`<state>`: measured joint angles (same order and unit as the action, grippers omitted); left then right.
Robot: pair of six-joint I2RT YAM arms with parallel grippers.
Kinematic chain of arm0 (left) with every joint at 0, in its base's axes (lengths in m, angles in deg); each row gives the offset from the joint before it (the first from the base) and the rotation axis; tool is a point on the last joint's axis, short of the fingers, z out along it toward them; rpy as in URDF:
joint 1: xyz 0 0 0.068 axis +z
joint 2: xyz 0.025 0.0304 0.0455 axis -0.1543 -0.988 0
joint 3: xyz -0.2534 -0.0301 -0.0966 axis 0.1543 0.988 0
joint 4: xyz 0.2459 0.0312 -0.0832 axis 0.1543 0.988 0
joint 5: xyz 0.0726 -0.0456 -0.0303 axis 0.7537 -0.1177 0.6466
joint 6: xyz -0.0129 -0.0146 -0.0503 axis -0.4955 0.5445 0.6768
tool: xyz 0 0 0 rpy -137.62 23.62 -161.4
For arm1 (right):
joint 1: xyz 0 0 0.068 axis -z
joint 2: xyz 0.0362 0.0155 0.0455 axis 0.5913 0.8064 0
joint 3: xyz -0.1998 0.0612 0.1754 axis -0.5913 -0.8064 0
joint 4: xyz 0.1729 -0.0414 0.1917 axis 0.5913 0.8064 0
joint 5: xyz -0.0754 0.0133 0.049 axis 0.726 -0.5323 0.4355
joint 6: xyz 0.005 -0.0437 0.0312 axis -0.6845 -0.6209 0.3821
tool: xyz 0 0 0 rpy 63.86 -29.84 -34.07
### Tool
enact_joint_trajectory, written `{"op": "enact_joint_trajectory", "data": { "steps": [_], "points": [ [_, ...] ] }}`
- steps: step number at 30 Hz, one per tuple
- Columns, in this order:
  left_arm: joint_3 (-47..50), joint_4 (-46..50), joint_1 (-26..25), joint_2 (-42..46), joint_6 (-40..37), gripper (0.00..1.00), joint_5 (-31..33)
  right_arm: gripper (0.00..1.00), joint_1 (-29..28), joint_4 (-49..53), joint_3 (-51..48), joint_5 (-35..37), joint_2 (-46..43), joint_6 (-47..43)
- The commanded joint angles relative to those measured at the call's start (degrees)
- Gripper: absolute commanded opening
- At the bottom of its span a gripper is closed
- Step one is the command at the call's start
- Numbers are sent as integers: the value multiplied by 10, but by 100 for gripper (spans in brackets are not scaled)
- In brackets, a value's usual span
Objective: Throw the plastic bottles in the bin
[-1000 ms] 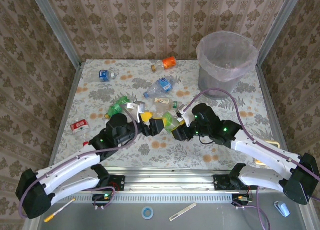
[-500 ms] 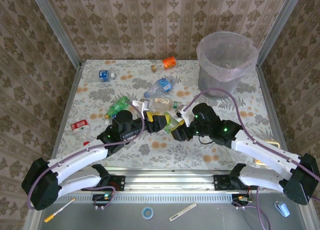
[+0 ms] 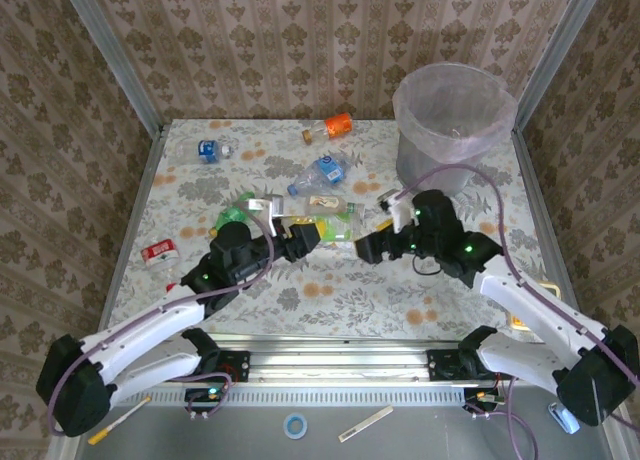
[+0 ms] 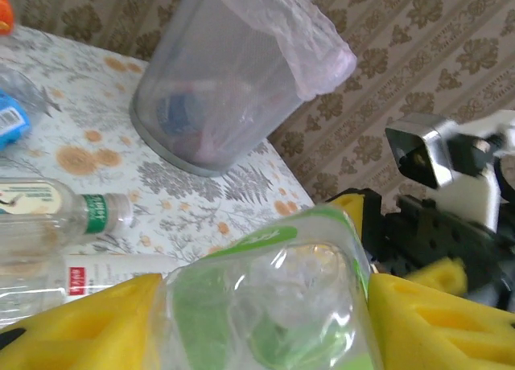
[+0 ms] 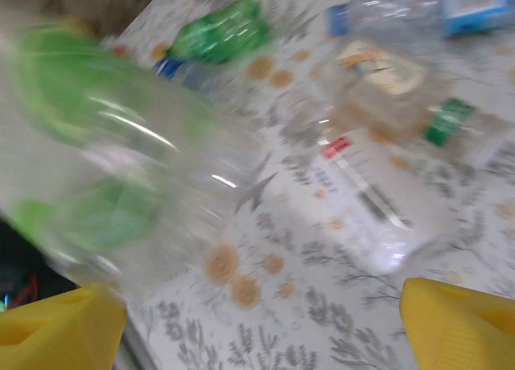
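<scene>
bottle, clear plastic with green label [image 4: 273, 306]: clamped between the two yellow pads of the left fingers [image 4: 434, 322] and touching both. it lies crosswise over the middle of the table [image 3: 330, 300], well short of the bin.

right fingers [image 5: 459, 314]: spread wide, yellow pads far apart at the bottom corners of the wrist view and closed on nothing. the green-labelled bottle shows blurred above the left-hand pad and clear of the other. from above, these fingers sit just beside the bottle's right end, facing the left fingers.

bin [image 3: 425, 165]: round, grey, lined with a pale pinkish bag. it stands upright at the far right corner of the table.

loose bottles, all lying on the table:
- orange-labelled bottle [image 3: 338, 125], at the far edge, left of the bin.
- blue-labelled bottle [image 3: 208, 150], far left.
- second blue-labelled bottle [image 3: 325, 170], near the centre.
- clear bottle with pale label and green band [image 4: 56, 209], just beyond the held bottle, with another clear bottle beside it.
- green bottle [image 3: 235, 212], just beside the left arm's wrist.
- red-labelled bottle [image 3: 158, 252], at the left edge.
</scene>
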<state>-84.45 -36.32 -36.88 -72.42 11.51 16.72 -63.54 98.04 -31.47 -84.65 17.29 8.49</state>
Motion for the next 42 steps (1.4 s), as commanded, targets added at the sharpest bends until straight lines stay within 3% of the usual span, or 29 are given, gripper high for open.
{"op": "enact_joint_trajectory", "data": {
  "steps": [1,6,8,11,15,20,26,36,42],
  "points": [
    [-3,59,2,49,-40,55,4,88,105,2,-31,10,-3,64],
    [-18,108,3,90,-79,53,10,84,268,-26,-36,-31,33,139],
    [-22,110,3,100,-88,51,6,83,307,-50,-34,-56,48,154],
    [-34,132,3,112,-102,50,6,83,355,-36,-18,-23,68,168],
    [-41,153,3,132,-119,50,4,81,457,-60,-14,-40,110,219],
    [-45,175,4,155,-138,49,3,70,548,-137,14,-77,195,276],
    [-67,199,3,157,-160,49,-7,50,565,-190,135,-101,335,311],
    [-123,277,3,189,-199,49,23,47,561,-158,345,-97,512,318],
    [-148,333,2,198,-218,50,84,47,519,-100,483,-136,606,278]
  ]
}}
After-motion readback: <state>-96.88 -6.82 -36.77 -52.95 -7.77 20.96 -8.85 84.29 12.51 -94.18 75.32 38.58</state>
